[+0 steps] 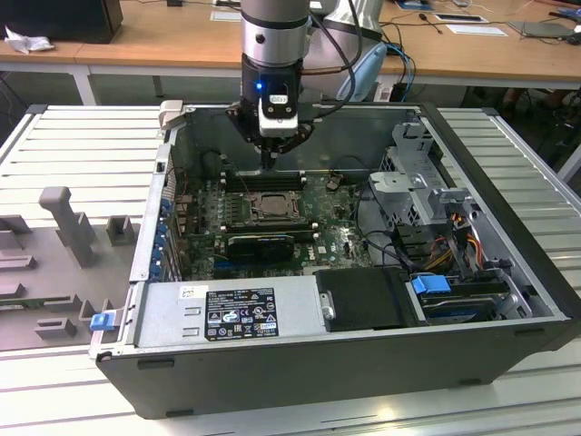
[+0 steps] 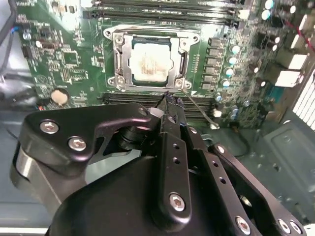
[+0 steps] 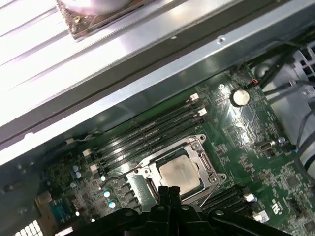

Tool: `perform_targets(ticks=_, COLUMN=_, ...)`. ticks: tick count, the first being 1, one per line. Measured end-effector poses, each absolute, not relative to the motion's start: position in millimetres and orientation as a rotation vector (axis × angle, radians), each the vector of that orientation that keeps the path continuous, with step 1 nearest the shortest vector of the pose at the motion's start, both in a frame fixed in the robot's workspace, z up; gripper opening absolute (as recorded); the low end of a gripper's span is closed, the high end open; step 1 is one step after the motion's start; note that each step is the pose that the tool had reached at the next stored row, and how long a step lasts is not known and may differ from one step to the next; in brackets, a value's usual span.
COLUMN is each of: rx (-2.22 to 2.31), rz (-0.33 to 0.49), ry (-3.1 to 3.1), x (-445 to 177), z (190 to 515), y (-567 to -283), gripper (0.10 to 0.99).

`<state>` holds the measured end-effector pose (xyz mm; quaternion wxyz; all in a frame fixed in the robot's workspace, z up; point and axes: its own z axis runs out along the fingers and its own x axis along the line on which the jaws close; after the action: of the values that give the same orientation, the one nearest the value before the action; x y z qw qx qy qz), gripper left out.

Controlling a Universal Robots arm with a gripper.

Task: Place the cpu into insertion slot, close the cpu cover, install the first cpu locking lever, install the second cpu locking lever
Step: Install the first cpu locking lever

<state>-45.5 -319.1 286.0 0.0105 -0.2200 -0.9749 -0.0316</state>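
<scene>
The cpu (image 2: 150, 61) lies pale and silvery in the insertion slot (image 1: 270, 207) on the green motherboard. It also shows in the first wrist view as the cpu (image 3: 176, 173). The silver cpu cover (image 2: 118, 58) lies flat around it, framing the chip. My gripper (image 2: 171, 100) hangs just above the socket's edge, on the side toward the memory slots, with its black fingers pressed together and nothing between them. A thin silver lever rod (image 2: 203, 114) sticks out from the socket's corner beside the fingertips. In the exterior view the gripper (image 1: 268, 164) is inside the open computer case, above the socket.
Long black memory slots (image 3: 147, 130) run on both sides of the socket. The case wall (image 3: 147, 78) rises close behind them. A black card (image 1: 261, 243), the power supply (image 1: 231, 311), a drive cage (image 1: 427, 182) and cables crowd the case. Grey fixtures (image 1: 64, 222) stand on the table outside.
</scene>
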Motion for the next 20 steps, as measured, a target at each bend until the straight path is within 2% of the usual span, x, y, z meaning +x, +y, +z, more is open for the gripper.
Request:
perform_targets(ticks=7, rx=-0.257, rz=-0.093, ry=-3.100, x=-45.5, z=285.7, y=-319.1, gripper=0.106)
perform_targets(ticks=20, rx=0.070, rz=-0.095, ry=-3.141, x=-47.5, z=282.6, y=-319.2, gripper=0.106)
